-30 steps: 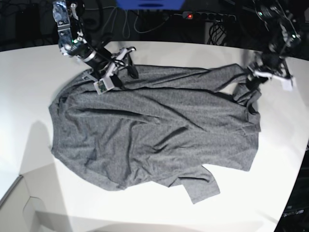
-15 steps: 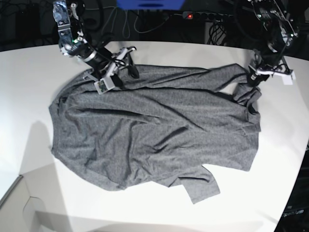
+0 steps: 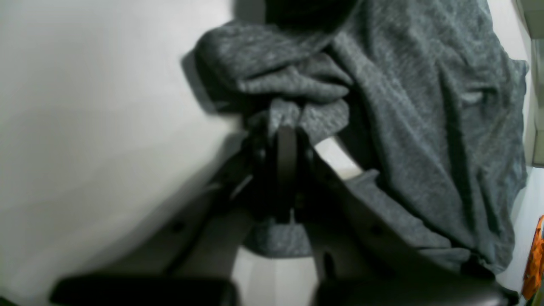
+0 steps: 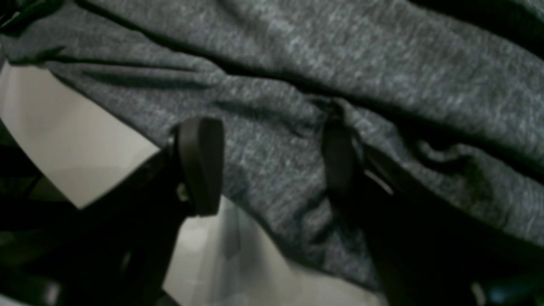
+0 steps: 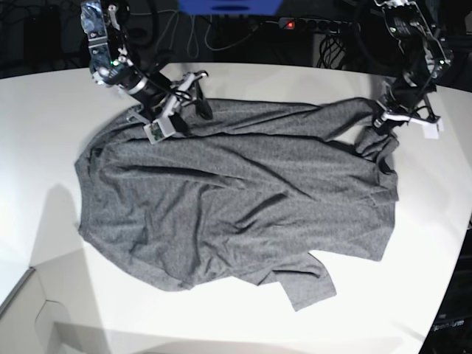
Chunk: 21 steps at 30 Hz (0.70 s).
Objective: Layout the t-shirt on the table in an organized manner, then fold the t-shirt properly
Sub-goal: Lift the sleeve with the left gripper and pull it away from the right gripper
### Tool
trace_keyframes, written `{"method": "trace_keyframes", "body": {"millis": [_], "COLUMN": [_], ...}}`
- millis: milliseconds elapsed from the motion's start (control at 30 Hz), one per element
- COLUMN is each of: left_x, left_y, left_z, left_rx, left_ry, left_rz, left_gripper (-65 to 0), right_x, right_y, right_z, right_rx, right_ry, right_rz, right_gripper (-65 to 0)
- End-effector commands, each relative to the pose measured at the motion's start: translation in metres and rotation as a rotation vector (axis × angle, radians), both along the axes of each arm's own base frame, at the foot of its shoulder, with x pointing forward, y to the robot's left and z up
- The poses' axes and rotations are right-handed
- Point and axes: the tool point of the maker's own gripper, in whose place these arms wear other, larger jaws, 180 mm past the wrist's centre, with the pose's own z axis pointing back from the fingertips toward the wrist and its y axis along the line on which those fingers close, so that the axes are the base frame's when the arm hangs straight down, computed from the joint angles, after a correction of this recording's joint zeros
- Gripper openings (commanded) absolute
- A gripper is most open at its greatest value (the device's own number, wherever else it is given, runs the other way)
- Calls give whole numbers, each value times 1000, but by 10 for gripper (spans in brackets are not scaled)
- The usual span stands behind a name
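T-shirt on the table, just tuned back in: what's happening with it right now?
The grey t-shirt lies spread but rumpled on the white table, not yet folded. The left gripper has shut on a bunched bit of fabric at the shirt's edge, on the base view's right. The right gripper is open at the opposite upper edge, its fingers down against the cloth with fabric between them, not pinched. It looks like the layout stage, both arms set on the shirt's far edge.

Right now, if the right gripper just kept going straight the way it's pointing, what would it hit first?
The t-shirt. The right gripper stands open with its fingers over the grey fabric, so it would likely press into the cloth, then the table beneath; depth is unclear.
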Motion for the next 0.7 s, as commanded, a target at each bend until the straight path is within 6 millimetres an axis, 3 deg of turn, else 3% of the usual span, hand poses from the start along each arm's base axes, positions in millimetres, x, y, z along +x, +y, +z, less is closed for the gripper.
{"method": "trace_keyframes", "body": {"millis": [0, 300, 400, 533, 667], "left_x": [6, -30, -39, -43, -52], "left_y": [6, 56, 65, 70, 73], "left_z": [18, 94, 108, 107, 85], "left_rx": [29, 117, 119, 118, 76], "left_ry": [-53, -225, -260, -255, -203], "left_rz": [-5, 161, 195, 216, 243], "left_gripper": [-649, -649, -649, -649, -649], "right_x": [-5, -6, -5, -3, -3], "right_y": [-5, -12, -9, -7, -7], "right_z": [-5, -6, -5, -4, -4], "right_rx": [-29, -49, -44, -39, -39], "right_ry": [26, 26, 22, 19, 18], "right_rz": [13, 20, 25, 25, 25], "right_gripper": [-275, -275, -275, -275, -275]}}
